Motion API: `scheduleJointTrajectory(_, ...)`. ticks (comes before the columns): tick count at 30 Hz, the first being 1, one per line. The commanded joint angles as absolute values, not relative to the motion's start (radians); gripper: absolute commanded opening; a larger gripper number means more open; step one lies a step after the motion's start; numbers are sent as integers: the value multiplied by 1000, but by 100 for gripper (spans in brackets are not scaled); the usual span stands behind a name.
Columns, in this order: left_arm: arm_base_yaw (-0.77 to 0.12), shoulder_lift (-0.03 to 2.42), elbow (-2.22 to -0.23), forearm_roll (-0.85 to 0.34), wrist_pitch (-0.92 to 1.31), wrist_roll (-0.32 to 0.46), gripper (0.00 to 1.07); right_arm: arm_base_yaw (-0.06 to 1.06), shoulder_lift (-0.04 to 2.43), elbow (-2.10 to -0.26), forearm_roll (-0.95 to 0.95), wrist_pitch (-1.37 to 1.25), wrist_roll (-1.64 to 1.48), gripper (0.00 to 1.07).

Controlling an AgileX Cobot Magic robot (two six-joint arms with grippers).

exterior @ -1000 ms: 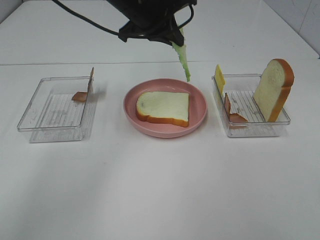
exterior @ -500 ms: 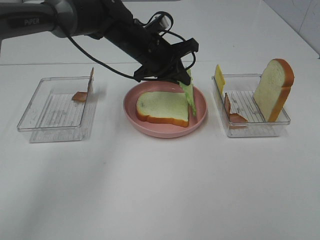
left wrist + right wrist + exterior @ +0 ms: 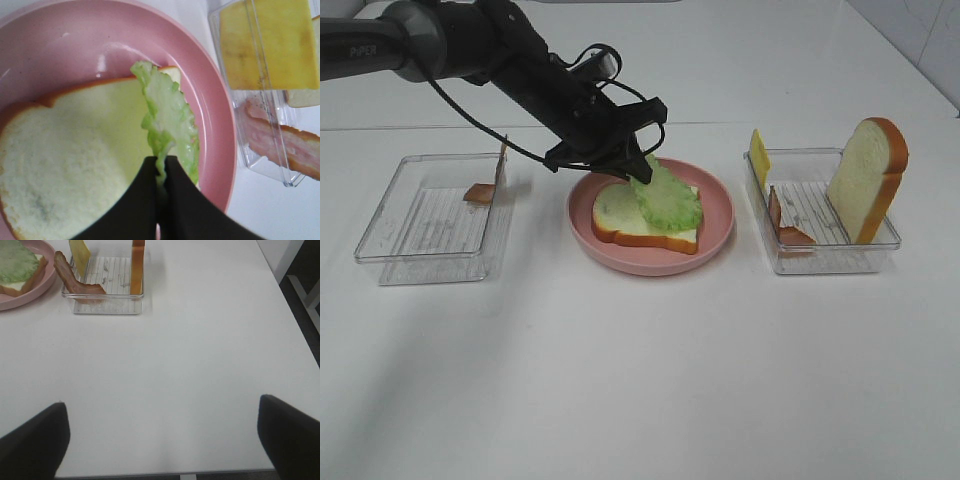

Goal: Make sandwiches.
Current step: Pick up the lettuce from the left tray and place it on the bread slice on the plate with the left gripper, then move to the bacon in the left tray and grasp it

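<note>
The left hand [image 3: 638,170] is pinched together on one end of the ruffled green lettuce leaf [image 3: 667,200]. The leaf lies draped over the flat white bread slice with orange-brown crust [image 3: 618,218] on the round pink plate [image 3: 718,232]. The right hand [image 3: 161,405] hangs well apart over the bare white desk [image 3: 640,380], fingers spread wide and holding nothing.

From where I stand, the leaf sits toward one side of the slice, its frilly edge reaching the crust. If the hand lets go here, I'd guess the leaf settles off-centre or slips onto the plate. It looks thin and floppy, so it could also cling to the black fingertips and lift away with them. The tips are low, too. A push down might dent the spongy-looking bread or slide it on the glossy plate.

The bread is matt and pitted like foam, the leaf soft with a wavy rim, and the plate smooth with a raised lip. The clear ribbed plastic tray on the right [image 3: 880,245] holds an upright second bread slice [image 3: 866,180] leaning on its wall. It also holds a yellow cheese square [image 3: 759,155] on edge and a curled brown-red bacon strip [image 3: 783,225]. The clear plastic tray on the left [image 3: 390,240] has another bacon piece [image 3: 480,192].
</note>
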State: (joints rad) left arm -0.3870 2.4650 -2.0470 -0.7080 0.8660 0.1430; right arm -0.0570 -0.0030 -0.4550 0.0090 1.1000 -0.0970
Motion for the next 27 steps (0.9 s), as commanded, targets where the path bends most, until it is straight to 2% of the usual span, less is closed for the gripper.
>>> scheduleJointTrajectory(1, -390, 2476, -2054, -697, 876, 151, 0, -65, -34, -453, 0, 1098, -104, 99)
scheduleJointTrajectory(4, -391, 2477, -2054, -679, 884, 154, 1, -65, -34, -453, 0, 1098, -104, 99)
scheduleJointTrajectory(6, -393, 2475, -2054, -639, 889, 151, 20, -65, -34, -453, 0, 1098, -104, 99)
scheduleJointTrajectory(7, -393, 2475, -2054, -639, 889, 151, 20, -65, -34, -453, 0, 1098, -104, 99)
scheduleJointTrajectory(8, -393, 2469, -2054, -633, 896, 151, 47, -65, -34, -453, 0, 1098, -104, 99)
scheduleJointTrajectory(9, -393, 2469, -2054, -633, 896, 151, 47, -65, -34, -453, 0, 1098, -104, 99)
scheduleJointTrajectory(10, -393, 2464, -2054, -633, 897, 151, 63, -65, -34, -453, 0, 1098, -104, 99)
scheduleJointTrajectory(11, -393, 2449, -2060, -635, 901, 151, 90, -65, -34, -453, 0, 1098, -104, 99)
scheduleJointTrajectory(12, -393, 2449, -2060, -635, 901, 151, 90, -65, -34, -453, 0, 1098, -104, 99)
scheduleJointTrajectory(13, -393, 2436, -2083, -635, 920, 151, 102, -65, -34, -453, 0, 1098, -104, 99)
scheduleJointTrajectory(19, -393, 2408, -2183, -572, 1004, 121, 102, -65, -34, -453, 0, 1098, -104, 99)
scheduleJointTrajectory(21, -393, 2392, -2242, -490, 1059, 65, 102, -65, -34, -453, 0, 1098, -104, 99)
scheduleJointTrajectory(22, -393, 2392, -2242, -490, 1059, 65, 102, -65, -34, -453, 0, 1098, -104, 99)
scheduleJointTrajectory(23, -393, 2377, -2274, -426, 1097, 31, 102, -65, -34, -453, 0, 1098, -104, 99)
scheduleJointTrajectory(24, -393, 2377, -2274, -426, 1097, 31, 102, -65, -34, -453, 0, 1098, -104, 99)
scheduleJointTrajectory(25, -393, 2361, -2305, -353, 1142, 0, 102, -65, -34, -453, 0, 1098, -104, 99)
scheduleJointTrajectory(27, -393, 2357, -2317, -324, 1158, -12, 102, -65, -34, -453, 0, 1098, -104, 99)
